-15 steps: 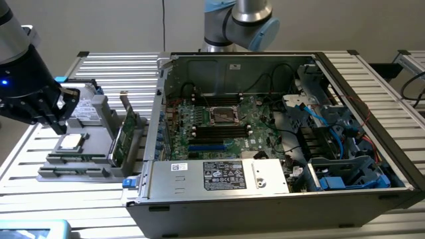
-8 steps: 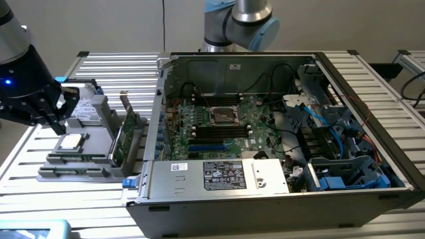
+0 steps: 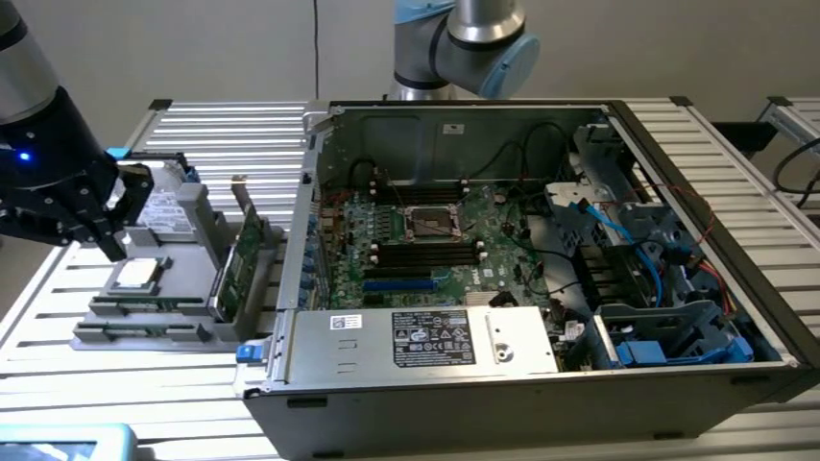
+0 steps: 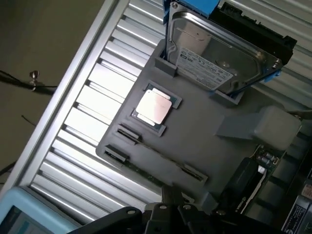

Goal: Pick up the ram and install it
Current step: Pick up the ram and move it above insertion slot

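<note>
Gripper (image 3: 110,236) clenched on nothing, hanging over the grey tray (image 3: 134,335) on the slatted table (image 3: 45,322), and the ram (image 3: 148,305) sits edge-up in the tray's long rim slot, below the gripper, untouched, on the tray's side away from the hard drive (image 4: 214,63).

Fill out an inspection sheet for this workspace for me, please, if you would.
Surface: slatted aluminium table carrying a grey plastic parts holder and an open black computer case.
Job's things: thin green ram stick on edge in the holder; long black motherboard slots in the case.
Clutter: silver hard drive, square silver processor, green expansion card, all in holder.
Hand: black hand shut, empty, above the holder.
Cables: blue and black cables inside case.
Surroundings: light-blue device by the table.
</note>
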`<state>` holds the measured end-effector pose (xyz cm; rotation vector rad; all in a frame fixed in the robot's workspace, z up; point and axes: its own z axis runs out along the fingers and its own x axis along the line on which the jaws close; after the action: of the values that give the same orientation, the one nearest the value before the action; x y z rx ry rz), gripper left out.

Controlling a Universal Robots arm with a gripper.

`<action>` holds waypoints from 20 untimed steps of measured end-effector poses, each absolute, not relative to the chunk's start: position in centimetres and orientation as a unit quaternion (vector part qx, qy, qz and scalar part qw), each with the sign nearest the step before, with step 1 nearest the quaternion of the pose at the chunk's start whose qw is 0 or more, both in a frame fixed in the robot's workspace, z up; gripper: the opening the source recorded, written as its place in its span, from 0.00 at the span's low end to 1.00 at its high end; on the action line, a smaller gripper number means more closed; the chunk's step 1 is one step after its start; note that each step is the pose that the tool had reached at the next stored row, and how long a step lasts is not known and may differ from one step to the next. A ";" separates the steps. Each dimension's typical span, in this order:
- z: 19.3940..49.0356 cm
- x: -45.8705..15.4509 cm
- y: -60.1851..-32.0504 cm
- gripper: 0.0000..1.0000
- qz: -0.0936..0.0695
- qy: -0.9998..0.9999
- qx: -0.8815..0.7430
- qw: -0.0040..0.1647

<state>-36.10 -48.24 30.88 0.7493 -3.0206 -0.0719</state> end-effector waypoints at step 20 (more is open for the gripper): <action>30.9 -36.1 -48.2 0.11 -0.020 -0.910 0.413 0.018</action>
<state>-36.11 -48.23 30.87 1.2818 -2.8275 -0.0624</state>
